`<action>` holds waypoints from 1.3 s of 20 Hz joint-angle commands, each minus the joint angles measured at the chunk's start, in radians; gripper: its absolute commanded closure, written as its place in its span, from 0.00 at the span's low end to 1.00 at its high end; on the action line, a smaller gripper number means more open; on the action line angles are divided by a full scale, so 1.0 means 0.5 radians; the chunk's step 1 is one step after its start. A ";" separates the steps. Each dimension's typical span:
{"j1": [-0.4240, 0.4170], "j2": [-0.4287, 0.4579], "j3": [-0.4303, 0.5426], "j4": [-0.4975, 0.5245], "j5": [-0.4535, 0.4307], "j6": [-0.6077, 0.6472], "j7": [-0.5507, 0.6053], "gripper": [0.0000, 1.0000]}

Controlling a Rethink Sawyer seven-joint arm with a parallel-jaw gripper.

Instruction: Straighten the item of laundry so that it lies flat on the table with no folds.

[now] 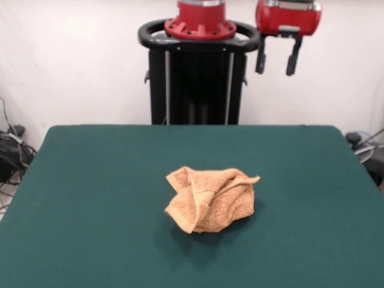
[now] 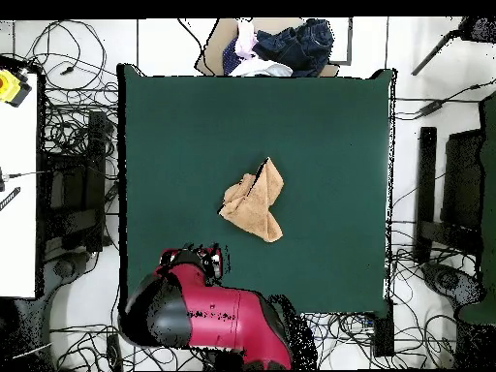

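The orange-tan terry towel (image 1: 210,199) lies crumpled in a bunched heap near the middle of the dark green table (image 1: 84,180), with folds and overlapping layers. In the overhead view the towel (image 2: 254,201) is a rumpled, roughly triangular lump on the table (image 2: 320,126). My gripper (image 1: 277,55) hangs high above the table's far edge, right of the pedestal, far from the towel. Its two black fingers are apart and hold nothing. From above the gripper (image 2: 208,260) shows at the table's near-left edge.
The black pedestal (image 1: 198,78) stands behind the table's far edge. A pile of clothes in a box (image 2: 276,46) lies beyond the table's far side in the overhead view. Cables and equipment surround the table on the floor.
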 commanded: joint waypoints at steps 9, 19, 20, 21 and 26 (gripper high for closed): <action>-0.073 0.401 -0.118 -0.098 0.065 -0.641 0.497 0.00; -0.312 0.588 0.058 -0.087 -0.027 -1.173 0.516 0.00; -0.335 0.596 0.080 -0.090 -0.035 -1.189 0.508 0.00; -0.377 0.636 0.112 -0.114 -0.050 -1.211 0.495 0.00; -0.447 0.723 0.205 -0.156 -0.054 -1.274 0.477 0.00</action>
